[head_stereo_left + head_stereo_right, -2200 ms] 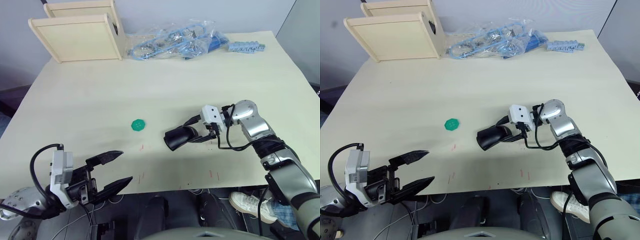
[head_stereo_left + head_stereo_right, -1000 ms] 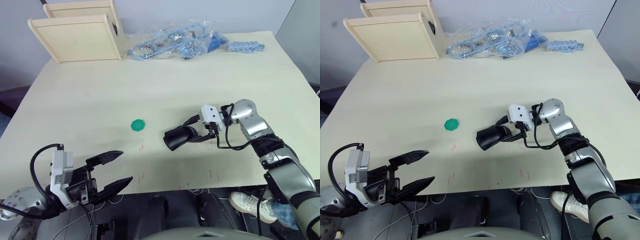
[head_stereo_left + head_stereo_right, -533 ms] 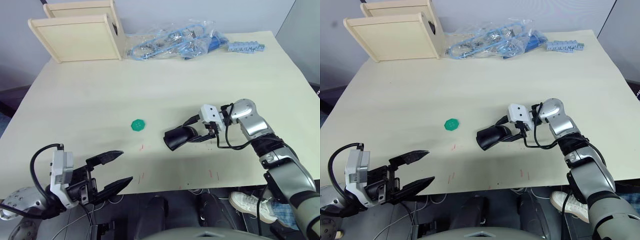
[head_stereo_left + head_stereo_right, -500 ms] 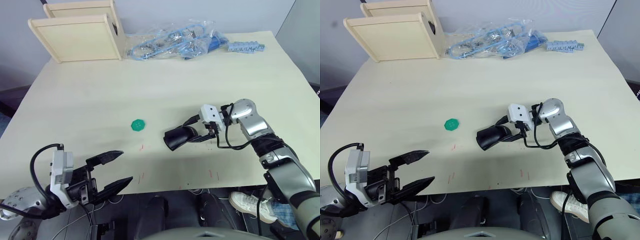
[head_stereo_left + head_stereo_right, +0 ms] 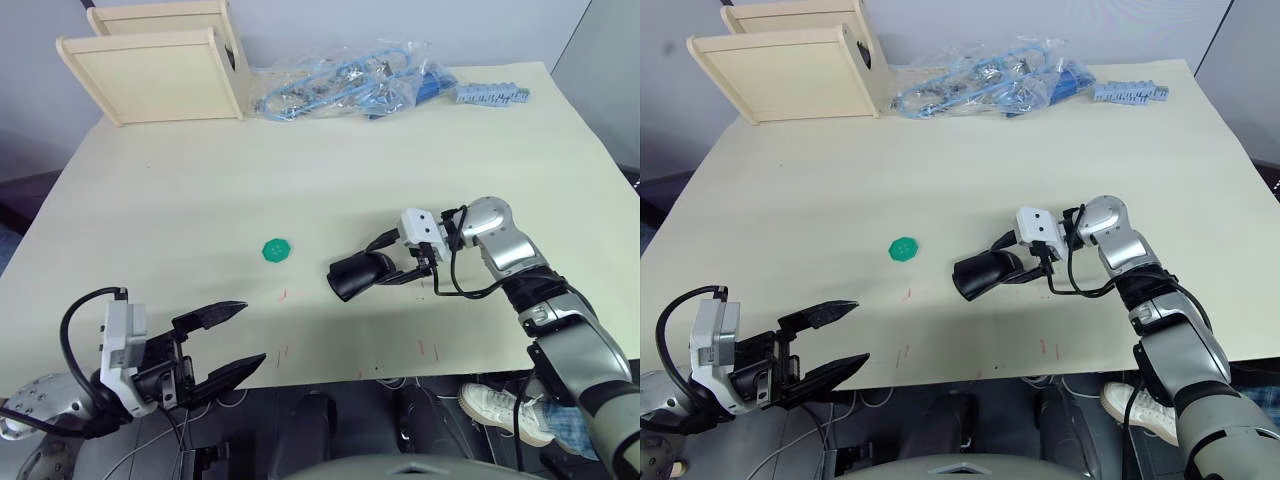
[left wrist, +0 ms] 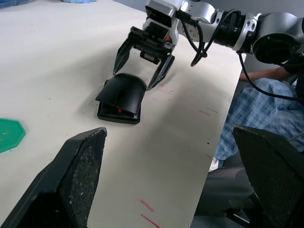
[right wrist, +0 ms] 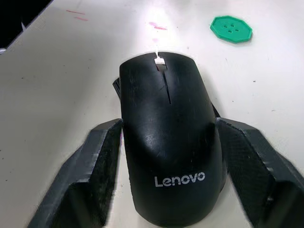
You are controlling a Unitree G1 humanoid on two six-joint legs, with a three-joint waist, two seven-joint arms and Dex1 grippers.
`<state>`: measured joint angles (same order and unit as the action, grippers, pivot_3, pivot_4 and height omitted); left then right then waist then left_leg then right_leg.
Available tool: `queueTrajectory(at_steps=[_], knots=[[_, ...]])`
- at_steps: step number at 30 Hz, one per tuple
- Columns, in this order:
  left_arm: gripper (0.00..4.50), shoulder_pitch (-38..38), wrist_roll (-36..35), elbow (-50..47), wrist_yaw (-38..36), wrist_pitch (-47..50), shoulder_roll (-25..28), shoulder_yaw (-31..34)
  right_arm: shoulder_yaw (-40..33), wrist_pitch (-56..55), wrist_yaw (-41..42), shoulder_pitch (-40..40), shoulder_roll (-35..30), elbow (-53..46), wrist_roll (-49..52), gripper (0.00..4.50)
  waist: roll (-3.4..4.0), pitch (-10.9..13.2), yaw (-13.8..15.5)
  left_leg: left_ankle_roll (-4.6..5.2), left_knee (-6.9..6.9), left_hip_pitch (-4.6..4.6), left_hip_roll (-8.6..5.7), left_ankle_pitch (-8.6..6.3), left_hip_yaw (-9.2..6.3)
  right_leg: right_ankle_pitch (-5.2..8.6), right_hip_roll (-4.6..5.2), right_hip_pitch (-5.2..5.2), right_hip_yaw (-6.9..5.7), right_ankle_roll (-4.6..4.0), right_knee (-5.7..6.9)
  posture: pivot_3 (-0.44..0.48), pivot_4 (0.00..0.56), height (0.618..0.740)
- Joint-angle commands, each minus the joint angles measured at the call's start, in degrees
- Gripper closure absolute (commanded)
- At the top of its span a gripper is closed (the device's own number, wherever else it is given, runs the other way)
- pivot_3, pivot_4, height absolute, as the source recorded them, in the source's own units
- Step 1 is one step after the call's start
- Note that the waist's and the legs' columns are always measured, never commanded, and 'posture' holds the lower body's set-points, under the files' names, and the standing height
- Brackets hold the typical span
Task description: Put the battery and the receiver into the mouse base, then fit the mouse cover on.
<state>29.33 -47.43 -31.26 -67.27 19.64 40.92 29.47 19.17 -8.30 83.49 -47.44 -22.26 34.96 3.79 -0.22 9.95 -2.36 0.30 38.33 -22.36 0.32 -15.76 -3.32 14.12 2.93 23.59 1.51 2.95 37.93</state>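
No visible change from 2.2 s back: right gripper [image 5: 400, 262] still straddles the mouse cover [image 7: 168, 142], fingers spread either side of it; contact unclear. Cover sits on the mouse base [image 6: 117, 114] mid-table [image 5: 330, 150], hiding the base's insides. Left gripper [image 5: 228, 343] stays wide open, empty, off the near edge. Green disc [image 5: 276, 250] lies apart.
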Motion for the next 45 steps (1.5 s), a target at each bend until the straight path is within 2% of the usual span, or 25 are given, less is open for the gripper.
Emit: queueTrajectory(at_steps=[1, 13, 16, 27, 45], knots=[[0.00, 0.05, -0.50, -1.31, -0.34, -0.76, 0.18, 1.09, -0.71, -1.27, -0.51, -0.77, 0.04, -0.61, -0.20, 0.17, 0.00, 0.00, 0.01, 0.00, 0.00, -0.01, 0.00, 0.00, 0.00, 0.00, 0.00, 0.00, 0.00, 0.00, 0.00, 0.000, 0.150, 0.740], [0.00, 0.05, -0.46, -1.41, -0.20, -0.76, 0.15, 1.11, -1.01, -0.95, -0.44, -1.05, 0.32, -0.05, -0.05, 0.17, 0.00, 0.00, 0.00, 0.00, 0.00, -0.01, 0.00, 0.00, 0.00, 0.00, 0.00, 0.00, 0.00, 0.00, 0.00, 0.000, 0.150, 0.740], [0.00, 0.14, -0.47, -1.53, -0.13, -0.78, 0.05, 1.07, -1.06, -1.34, -0.54, -0.73, 0.19, -0.53, -0.04, 0.98, 0.00, 0.00, 0.00, 0.00, 0.00, -0.01, 0.00, 0.00, 0.00, 0.00, 0.00, 0.01, 0.00, 0.00, 0.00, 0.000, 0.150, 0.740], [0.00, 0.09, -0.39, -1.50, 0.07, -0.84, -0.09, 0.94, -1.76, 0.40, 0.11, -0.79, -0.07, -2.82, 1.42, 0.98, 0.00, 0.00, 0.00, 0.00, 0.00, -0.01, 0.00, 0.00, -0.01, 0.00, 0.00, 0.00, 0.00, 0.00, 0.00, 0.000, 0.150, 0.740], [0.00, 0.65, -0.28, -1.92, 0.24, -1.08, -0.50, 0.99, -0.57, -0.02, 0.10, -1.00, 0.22, -1.29, 0.37, 0.98, 0.00, 0.00, 0.01, 0.00, 0.00, -0.01, 0.00, 0.00, -0.01, 0.00, 0.00, 0.00, 0.00, 0.00, 0.00, 0.000, 0.150, 0.740]])
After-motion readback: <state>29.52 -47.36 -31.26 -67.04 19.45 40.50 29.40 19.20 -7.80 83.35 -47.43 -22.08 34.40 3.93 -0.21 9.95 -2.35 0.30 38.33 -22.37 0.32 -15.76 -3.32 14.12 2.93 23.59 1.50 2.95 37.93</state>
